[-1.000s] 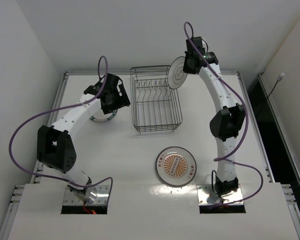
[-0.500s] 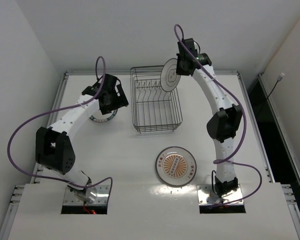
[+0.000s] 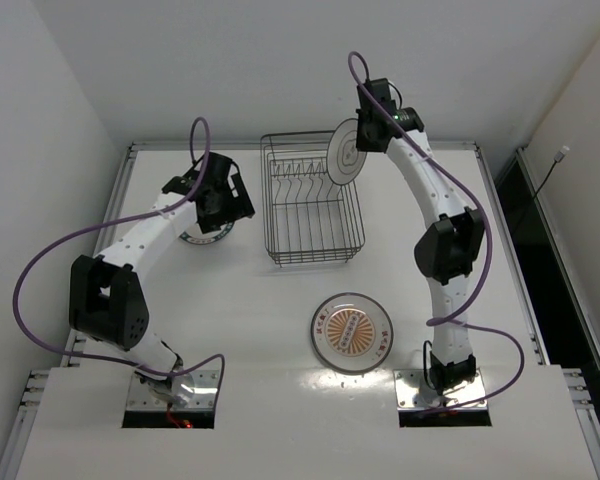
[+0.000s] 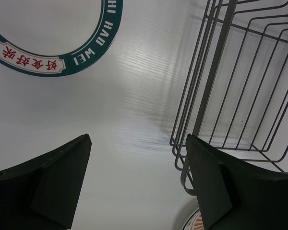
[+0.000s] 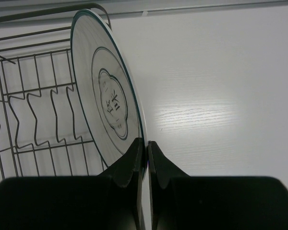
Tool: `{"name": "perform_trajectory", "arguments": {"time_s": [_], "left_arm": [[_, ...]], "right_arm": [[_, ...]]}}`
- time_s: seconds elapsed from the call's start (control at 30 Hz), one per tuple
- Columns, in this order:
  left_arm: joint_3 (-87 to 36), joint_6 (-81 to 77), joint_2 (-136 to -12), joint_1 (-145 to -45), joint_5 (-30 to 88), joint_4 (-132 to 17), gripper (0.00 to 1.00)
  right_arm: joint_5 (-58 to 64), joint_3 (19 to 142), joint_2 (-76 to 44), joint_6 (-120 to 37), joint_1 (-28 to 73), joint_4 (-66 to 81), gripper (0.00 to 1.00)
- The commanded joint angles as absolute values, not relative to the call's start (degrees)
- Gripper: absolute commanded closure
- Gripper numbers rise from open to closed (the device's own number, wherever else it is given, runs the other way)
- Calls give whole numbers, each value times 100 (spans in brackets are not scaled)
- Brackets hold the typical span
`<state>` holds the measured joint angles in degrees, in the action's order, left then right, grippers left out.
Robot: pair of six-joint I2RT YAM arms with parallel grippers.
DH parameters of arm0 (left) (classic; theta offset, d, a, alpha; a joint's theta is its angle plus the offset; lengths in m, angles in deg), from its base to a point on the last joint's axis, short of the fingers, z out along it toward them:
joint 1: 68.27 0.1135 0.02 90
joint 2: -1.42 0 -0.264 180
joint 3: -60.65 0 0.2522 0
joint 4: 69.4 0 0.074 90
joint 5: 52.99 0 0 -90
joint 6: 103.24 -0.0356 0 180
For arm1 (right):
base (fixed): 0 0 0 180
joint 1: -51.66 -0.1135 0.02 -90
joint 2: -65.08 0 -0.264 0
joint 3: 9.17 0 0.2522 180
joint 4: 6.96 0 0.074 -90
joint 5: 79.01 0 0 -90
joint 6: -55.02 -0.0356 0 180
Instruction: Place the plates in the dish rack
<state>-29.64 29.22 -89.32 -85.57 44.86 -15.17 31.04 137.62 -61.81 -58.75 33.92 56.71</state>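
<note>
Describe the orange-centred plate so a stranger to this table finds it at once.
Find the dark wire dish rack on the white table. The round plate with the orange-brown patterned centre lies flat nearer the right arm's base. The other two show no orange: a white plate held on edge in the right gripper, a teal-rimmed plate by the left gripper.

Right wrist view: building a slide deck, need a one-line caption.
The right gripper holds the grey-emblem plate upright by its rim beside the dish rack's tines.
</note>
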Motion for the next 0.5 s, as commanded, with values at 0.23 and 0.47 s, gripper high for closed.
{"name": "perform_trajectory", "arguments": {"time_s": [0.23,0.47], "left_arm": [[-3142,2851,-8823,-8462,4369,-1679,22],[-3195,2851,-8876,-8462,4369,-1627,22]], "right_arm": [[3182,13932,-5929,-5739,3486,5382,100],[3235,13985,-5876,-5792,3540,5382,100]]}}
